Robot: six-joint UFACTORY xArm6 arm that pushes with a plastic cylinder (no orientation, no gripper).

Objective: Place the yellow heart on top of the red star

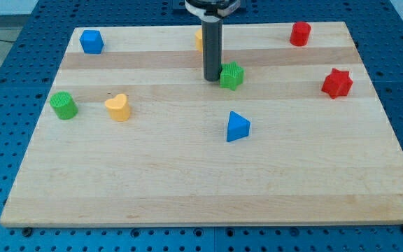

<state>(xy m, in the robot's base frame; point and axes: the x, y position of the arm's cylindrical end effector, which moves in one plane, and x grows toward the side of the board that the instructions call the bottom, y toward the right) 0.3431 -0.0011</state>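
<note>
The yellow heart (118, 107) lies at the view's left on the wooden board (187, 189). The red star (337, 82) lies near the right edge, far from the heart. My tip (211, 78) rests on the board at the upper middle, right beside the left side of a green star-shaped block (232, 75). The tip is well to the right of the yellow heart and well to the left of the red star. A yellow block (198, 39) is mostly hidden behind the rod.
A blue cube (91, 41) sits at the top left. A green cylinder (64, 105) is left of the heart. A blue triangle (237, 127) lies at the middle. A red cylinder (300, 33) sits at the top right.
</note>
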